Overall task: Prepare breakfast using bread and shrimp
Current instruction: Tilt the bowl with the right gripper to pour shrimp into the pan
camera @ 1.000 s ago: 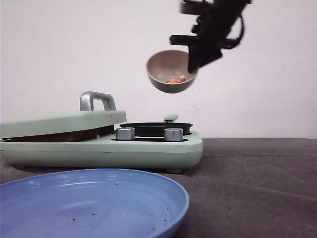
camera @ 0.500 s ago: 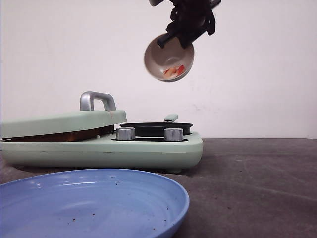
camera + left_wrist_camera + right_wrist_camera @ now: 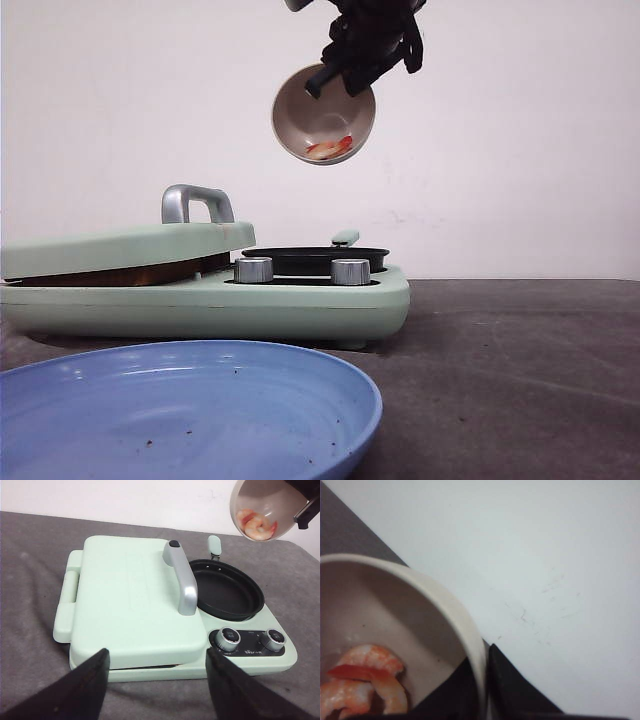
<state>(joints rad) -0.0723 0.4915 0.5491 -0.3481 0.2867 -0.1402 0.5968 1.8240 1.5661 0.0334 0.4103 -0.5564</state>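
Above the green cooker [image 3: 200,290] and its black pan [image 3: 315,259], the beige bowl [image 3: 322,112] is held tilted, its rim pinched by the right gripper [image 3: 340,75]. The shrimp [image 3: 330,148] are gathered at its lower edge. The left gripper [image 3: 157,680] is spread wide, nothing held.

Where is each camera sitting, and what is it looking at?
Front view: low at table level, facing the wall across the blue plate and green cooker; the right gripper holds the tipped beige bowl overhead.
Left wrist view: above the cooker, looking down; the open left gripper shows.
Right wrist view: right at the bowl rim, fingers pinching it, shrimp inside.
All three share the bowl and shrimp.
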